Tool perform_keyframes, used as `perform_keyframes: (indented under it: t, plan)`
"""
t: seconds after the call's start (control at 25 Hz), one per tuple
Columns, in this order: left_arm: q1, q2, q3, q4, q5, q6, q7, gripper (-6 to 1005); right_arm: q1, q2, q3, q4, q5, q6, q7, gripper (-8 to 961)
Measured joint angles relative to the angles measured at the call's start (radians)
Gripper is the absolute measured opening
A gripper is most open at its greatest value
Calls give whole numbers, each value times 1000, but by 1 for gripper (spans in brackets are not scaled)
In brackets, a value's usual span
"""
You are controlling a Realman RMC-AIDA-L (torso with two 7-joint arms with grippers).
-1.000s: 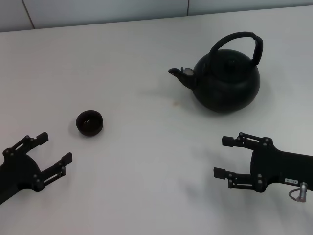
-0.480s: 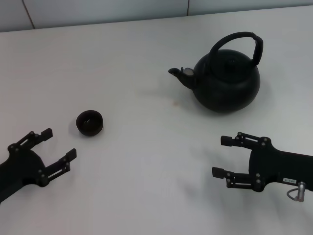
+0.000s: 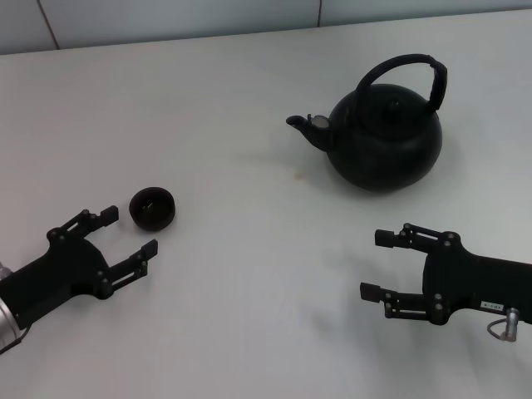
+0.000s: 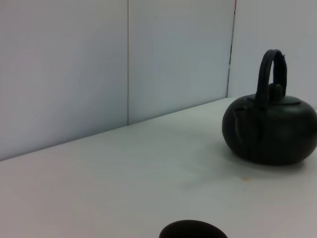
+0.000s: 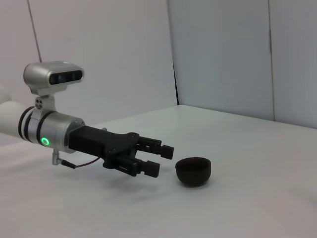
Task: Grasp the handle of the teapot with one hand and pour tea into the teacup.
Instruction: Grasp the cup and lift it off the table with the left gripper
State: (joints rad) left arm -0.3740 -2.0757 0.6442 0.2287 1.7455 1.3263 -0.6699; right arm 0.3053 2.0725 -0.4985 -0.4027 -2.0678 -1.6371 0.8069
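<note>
Teapot task | right gripper [image 3: 371, 265] near front-right corner, jaws spread, empty | left gripper [image 3: 128, 231] front-left, spread, empty, just beside teacup [image 3: 152, 208] | teapot [image 3: 382, 137] far-right, beyond right gripper, handle [image 3: 406, 71] upright, spout leftward

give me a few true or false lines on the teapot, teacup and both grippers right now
1. The teapot stands upright on the table. True.
2. The right gripper is clamped on the handle. False: it is open, nearer the robot than the teapot, touching nothing.
3. The left gripper is open, close beside the teacup. True.
4. The teacup sits under the spout. False: it stands well apart, toward the robot's left.
5. The teapot is tilted, pouring. False: nothing holds it.
</note>
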Motion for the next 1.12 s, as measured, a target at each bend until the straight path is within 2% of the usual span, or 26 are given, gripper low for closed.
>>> perform_keyframes:
  t: [0.76, 1.12]
  plan:
    - [-90, -3, -3, -45, -5, -101, 1, 768, 8, -1, 4, -5, 2, 2, 13, 809]
    - [-107, -3, -3, -50, -7, -126, 1, 753, 9, -3, 15, -5, 2, -2, 14, 808]
